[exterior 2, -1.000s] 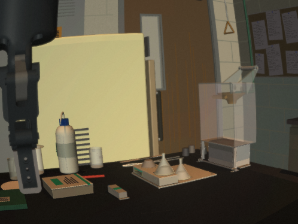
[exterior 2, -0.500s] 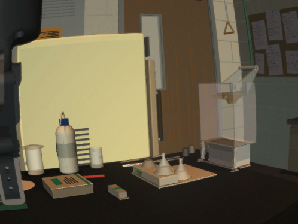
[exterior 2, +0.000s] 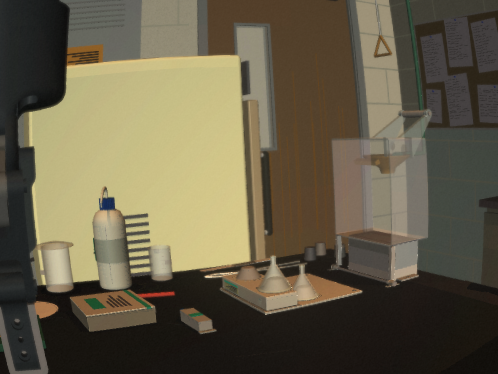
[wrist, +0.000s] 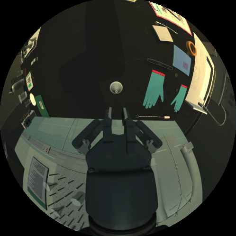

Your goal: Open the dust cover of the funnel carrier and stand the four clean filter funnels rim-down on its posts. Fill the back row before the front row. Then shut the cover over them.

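On the black bench a low tan carrier [exterior 2: 272,295] on a board carries two pale funnels standing rim-down: a tall one [exterior 2: 274,276] and a smaller one [exterior 2: 303,284] to its right, with a squat brownish thing behind on the left. No cover is visible over the carrier. In the wrist camera a lone funnel [wrist: 116,88] stands rim-down on bare bench, just beyond my fingertips. My gripper [wrist: 116,113] hangs above the bench's near edge, its arm [exterior 2: 22,190] filling the left of the side camera. The fingers are partly closed and hold nothing.
A clear-hooded box [exterior 2: 382,255] stands at the right rear, a wash bottle [exterior 2: 111,247], two beakers and a notebook [exterior 2: 112,309] at the left. Two teal gloves [wrist: 155,90], a brush [wrist: 152,116] and papers lie right of the lone funnel. A yellow panel [exterior 2: 140,165] backs the bench.
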`<move>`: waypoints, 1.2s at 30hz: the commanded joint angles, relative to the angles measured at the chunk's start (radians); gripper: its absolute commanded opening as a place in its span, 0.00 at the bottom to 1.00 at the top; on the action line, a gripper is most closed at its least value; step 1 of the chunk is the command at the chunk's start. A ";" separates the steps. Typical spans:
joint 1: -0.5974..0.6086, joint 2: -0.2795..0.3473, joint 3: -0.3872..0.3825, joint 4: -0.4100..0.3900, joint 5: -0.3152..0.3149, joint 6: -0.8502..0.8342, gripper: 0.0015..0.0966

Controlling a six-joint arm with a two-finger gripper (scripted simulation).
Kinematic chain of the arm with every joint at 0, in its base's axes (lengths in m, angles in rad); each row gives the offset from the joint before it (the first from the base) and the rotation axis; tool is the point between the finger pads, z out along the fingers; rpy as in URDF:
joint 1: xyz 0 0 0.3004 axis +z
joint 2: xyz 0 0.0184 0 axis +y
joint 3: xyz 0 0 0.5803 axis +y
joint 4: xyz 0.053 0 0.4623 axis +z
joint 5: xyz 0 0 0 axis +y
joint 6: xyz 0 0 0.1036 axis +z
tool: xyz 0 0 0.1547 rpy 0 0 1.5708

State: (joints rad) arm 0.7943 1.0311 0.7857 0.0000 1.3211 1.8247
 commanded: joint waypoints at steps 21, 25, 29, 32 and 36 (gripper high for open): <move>0.000 0.105 0.038 0.000 -0.145 0.000 0.30; 0.000 0.105 0.039 0.000 -0.146 0.000 0.30; 0.000 0.107 0.039 0.000 -0.147 0.000 0.30; 0.000 0.109 0.040 0.000 -0.149 0.000 0.30; 0.000 0.113 0.040 0.000 -0.153 0.000 0.30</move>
State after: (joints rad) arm 0.7946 1.1453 0.8272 0.0000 1.1684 1.8247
